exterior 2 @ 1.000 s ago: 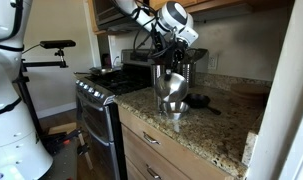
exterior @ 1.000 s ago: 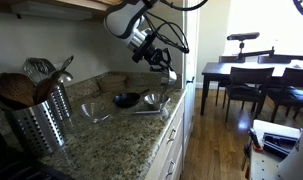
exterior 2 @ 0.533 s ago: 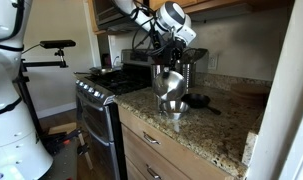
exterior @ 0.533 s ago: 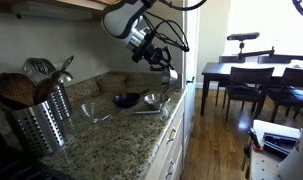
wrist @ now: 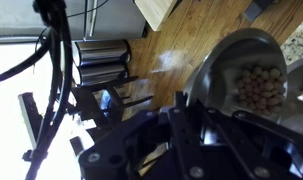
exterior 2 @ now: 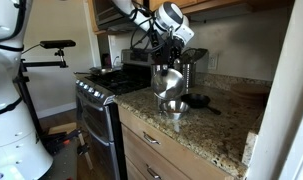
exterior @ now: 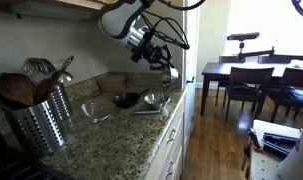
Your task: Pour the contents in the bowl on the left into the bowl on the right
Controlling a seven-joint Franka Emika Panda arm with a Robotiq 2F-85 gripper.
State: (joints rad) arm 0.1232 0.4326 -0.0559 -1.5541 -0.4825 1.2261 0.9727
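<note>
Only slightly has the arm drifted since a second ago, carrying the steel bowl with it. Pressed together, the jaws pinch this bowl by its rim. It hangs just beneath the jaws, tipped steeply, its mouth turned sideways rather than up. In the wrist view the contents lie heaped against the bowl's inner wall. Further below the jaws, the second bowl sits upright on the counter.

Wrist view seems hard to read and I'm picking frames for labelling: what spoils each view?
Wrist view: glare whites out the left edge; the tool is dark and blurred; the metal bowl and contents are readable. In an exterior view the window is blown out, the counter dim.
</note>
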